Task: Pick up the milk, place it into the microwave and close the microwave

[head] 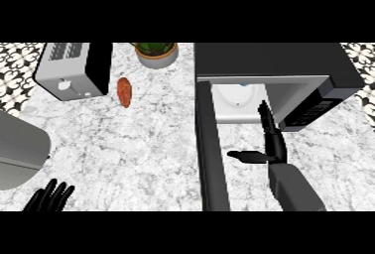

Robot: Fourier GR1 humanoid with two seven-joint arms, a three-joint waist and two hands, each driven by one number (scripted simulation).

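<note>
We reckon milk (pixel 241 95) already in microwave (pixel 271 59), ahead of right hand (pixel 271 144); fingers straight, holding nothing. Door (pixel 207 149), left of hand, open: closing remains.

No legible text — none anywhere.

Straight-fingered right hand (pixel 273 143) before the open microwave (pixel 278 58)

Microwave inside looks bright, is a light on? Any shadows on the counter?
Head view: the microwave looks pale inside and dark outside, no lamp visible; same view, the counter shows no clear shadow beneath the right hand.
</note>
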